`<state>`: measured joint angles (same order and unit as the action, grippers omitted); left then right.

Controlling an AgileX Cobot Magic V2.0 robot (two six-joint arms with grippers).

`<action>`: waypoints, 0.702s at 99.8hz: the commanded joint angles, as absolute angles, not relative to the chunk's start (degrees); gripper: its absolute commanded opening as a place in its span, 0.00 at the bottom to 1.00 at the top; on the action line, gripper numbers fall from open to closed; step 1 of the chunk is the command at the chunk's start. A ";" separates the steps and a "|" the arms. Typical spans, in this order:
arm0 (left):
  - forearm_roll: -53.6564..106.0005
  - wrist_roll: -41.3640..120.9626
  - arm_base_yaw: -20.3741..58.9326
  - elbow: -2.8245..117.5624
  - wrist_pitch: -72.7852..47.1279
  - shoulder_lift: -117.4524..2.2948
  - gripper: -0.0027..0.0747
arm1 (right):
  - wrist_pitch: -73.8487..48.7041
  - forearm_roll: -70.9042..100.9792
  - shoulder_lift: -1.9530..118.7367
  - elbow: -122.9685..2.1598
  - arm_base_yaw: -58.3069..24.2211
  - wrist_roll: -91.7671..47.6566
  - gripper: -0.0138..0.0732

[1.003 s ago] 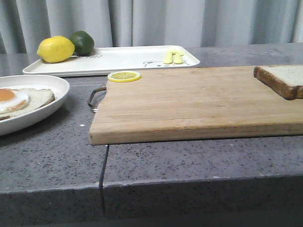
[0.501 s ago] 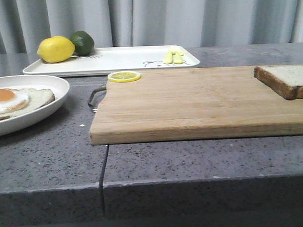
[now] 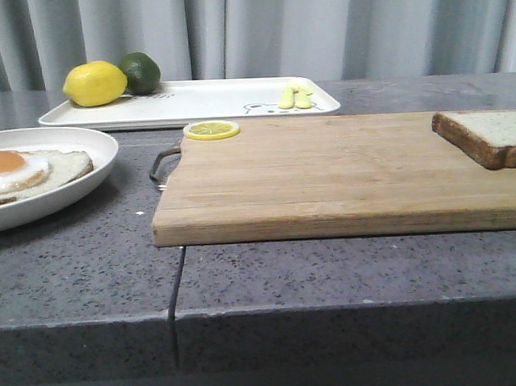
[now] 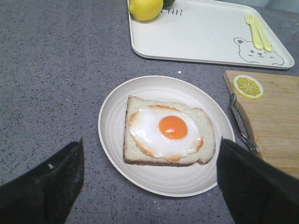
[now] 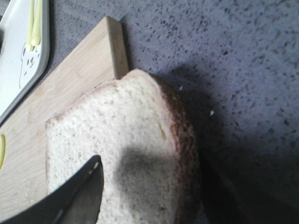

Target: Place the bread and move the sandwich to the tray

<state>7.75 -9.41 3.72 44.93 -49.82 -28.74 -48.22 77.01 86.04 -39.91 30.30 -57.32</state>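
The bread (image 3: pixel 493 134), a pale slice with a dark crust, lies at the right end of the wooden cutting board (image 3: pixel 325 174). In the right wrist view it (image 5: pixel 117 135) fills the lower left and middle of the picture. My right gripper (image 5: pixel 149 191) hovers just over it; both fingers show, one on each side of its crust edge. The sandwich (image 4: pixel 168 133) is one slice topped with a fried egg on a round white plate (image 4: pixel 112 116). My left gripper (image 4: pixel 149 186) hangs open above the plate's near rim, holding nothing. The white tray (image 3: pixel 212 100) sits at the back left. Neither gripper appears in the front view.
A lemon (image 3: pixel 95 83) and a lime (image 3: pixel 140 72) rest on the tray's left end, yellow cutlery (image 3: pixel 295 97) near its bear drawing. A lemon slice (image 3: pixel 212 129) lies on the board's far left corner. The board's metal handle (image 3: pixel 162 167) points toward the plate.
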 commanded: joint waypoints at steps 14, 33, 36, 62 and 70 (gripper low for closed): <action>8.55 -9.74 3.92 46.81 -46.19 -29.46 0.74 | -50.75 78.75 84.57 -41.04 30.60 -58.17 0.65; 8.55 -9.74 3.92 46.81 -46.19 -29.46 0.74 | -49.84 78.81 84.57 -41.04 30.60 -58.17 0.36; 8.55 -9.74 3.92 46.81 -46.19 -29.46 0.74 | -49.78 78.85 84.57 -41.04 30.60 -58.17 0.32; 8.55 -9.74 3.92 46.81 -46.19 -29.46 0.74 | -52.37 83.49 84.27 -41.04 30.60 -58.17 0.08; 8.55 -9.74 3.92 46.81 -46.19 -29.46 0.74 | -56.30 84.52 83.43 -41.55 30.60 -58.24 0.08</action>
